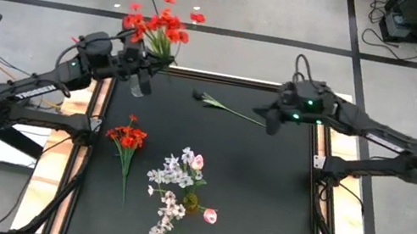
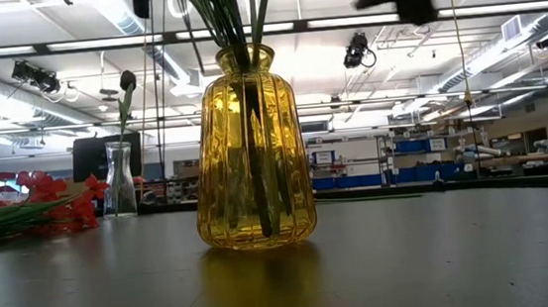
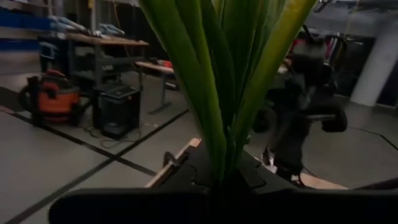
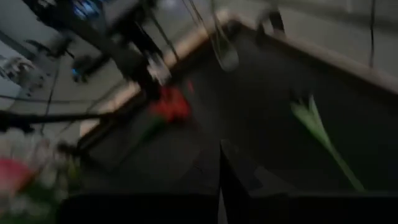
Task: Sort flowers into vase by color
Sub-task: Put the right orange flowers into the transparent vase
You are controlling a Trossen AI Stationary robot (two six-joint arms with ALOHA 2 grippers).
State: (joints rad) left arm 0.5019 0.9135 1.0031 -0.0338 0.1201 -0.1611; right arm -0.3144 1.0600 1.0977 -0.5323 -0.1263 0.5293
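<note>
At the table's near edge, white-lilac sprays and pink tulip buds stand in an amber vase. A loose red bunch lies near the left edge. Farther back lies a leafy stem with a dark bud; just beside its end hangs the right gripper, fingers clenched on nothing. At the far left corner the left gripper is clamped on the stems of a red-flower bouquet, which is held up in the air.
</note>
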